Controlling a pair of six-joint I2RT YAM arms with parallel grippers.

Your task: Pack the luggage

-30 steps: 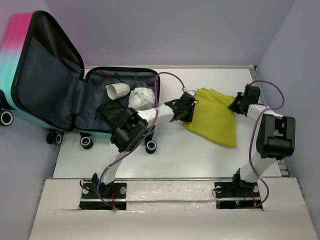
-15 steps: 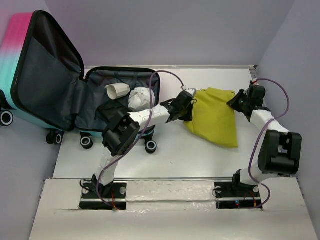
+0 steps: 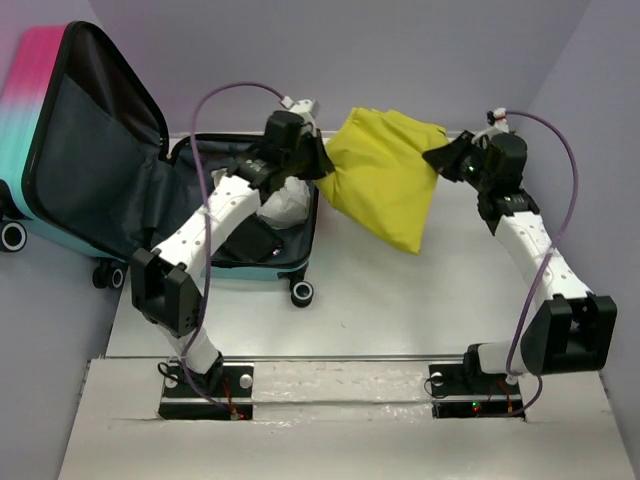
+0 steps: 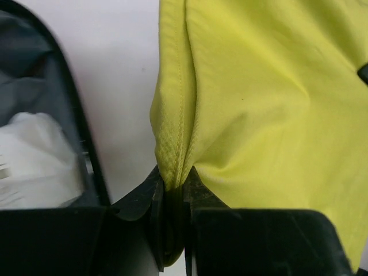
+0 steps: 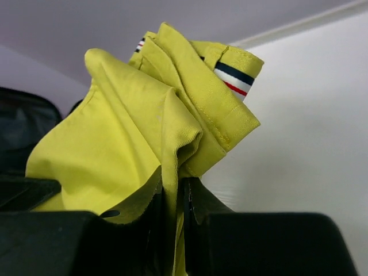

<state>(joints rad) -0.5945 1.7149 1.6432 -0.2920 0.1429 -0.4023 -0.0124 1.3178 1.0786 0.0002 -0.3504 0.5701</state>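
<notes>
The luggage [image 3: 60,150] lies open at the left, its pink-to-teal lid upright and its lower half [image 3: 300,255] flat on the table. A yellow folded cloth [image 3: 385,180] hangs in the air between both grippers, right of the open half. My left gripper [image 3: 318,165] is shut on its left edge [image 4: 172,172]. My right gripper [image 3: 440,160] is shut on its right edge [image 5: 175,190], where a striped tag [image 5: 233,77] shows. Inside the luggage lie a white bundle [image 3: 285,200] and a small black pouch [image 3: 250,240].
The luggage's black wheels [image 3: 301,293] stand at the near side of the lower half. Purple walls close in the table at the back and both sides. A metal rail [image 3: 340,358] runs along the near edge by the arm bases.
Both grippers have lifted the yellow cloth off the table and carried it up and left, toward the open luggage. A white cup seen earlier in the luggage is now hidden behind the left arm.
</notes>
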